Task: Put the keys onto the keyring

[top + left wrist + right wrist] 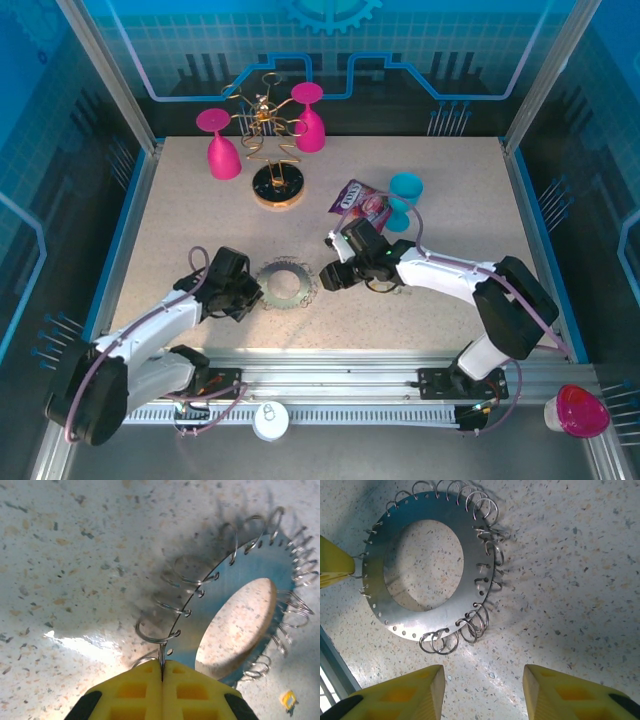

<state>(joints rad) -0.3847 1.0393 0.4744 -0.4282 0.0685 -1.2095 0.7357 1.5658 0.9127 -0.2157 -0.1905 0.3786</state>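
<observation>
The left gripper (161, 672) is clamping one wire loop (155, 635) of the keyring (245, 572), the right gripper (482, 674) is hovering open and empty beside it, and the key (288, 699) (yellow, across the ring from the left gripper) is lying unthreaded.

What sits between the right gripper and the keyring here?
Nothing lies there: in the right wrist view, bare speckled table runs from the open right gripper to the looped near rim of the keyring.
</observation>
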